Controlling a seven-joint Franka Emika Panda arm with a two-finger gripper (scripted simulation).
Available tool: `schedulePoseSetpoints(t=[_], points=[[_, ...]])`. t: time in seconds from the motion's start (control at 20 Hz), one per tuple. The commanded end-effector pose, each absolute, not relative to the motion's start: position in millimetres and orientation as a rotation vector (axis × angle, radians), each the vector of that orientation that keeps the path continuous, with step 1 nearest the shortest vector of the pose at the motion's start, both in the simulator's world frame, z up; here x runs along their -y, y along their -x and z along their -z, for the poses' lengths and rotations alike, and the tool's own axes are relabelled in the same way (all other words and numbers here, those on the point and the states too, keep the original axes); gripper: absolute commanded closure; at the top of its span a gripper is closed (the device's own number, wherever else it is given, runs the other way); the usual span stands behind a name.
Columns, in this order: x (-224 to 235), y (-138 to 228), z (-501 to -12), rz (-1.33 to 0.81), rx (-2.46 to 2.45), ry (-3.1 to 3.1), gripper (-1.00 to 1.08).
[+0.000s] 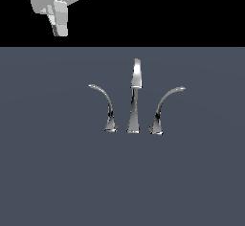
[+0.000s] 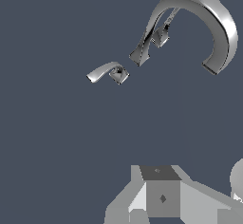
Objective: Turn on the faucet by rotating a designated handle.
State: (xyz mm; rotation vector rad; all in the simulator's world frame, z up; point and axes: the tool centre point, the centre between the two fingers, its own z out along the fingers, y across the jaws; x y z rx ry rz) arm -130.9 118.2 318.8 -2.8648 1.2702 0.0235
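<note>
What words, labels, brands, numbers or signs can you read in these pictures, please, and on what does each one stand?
None: no readable text shows in either view.
The faucet, its handle and the gripper are all plain and unmarked.
The grey floor carries no sign.

Flat slate-grey floor (image 1: 48, 172); chrome faucet (image 1: 133, 119) standing on it
</note>
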Motion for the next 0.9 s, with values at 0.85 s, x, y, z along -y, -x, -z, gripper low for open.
schedulePoseSetpoints(t=[0.85], points=[[-119.7, 53.2, -246.1, -0.015, -1.819, 2.55, 1.08]])
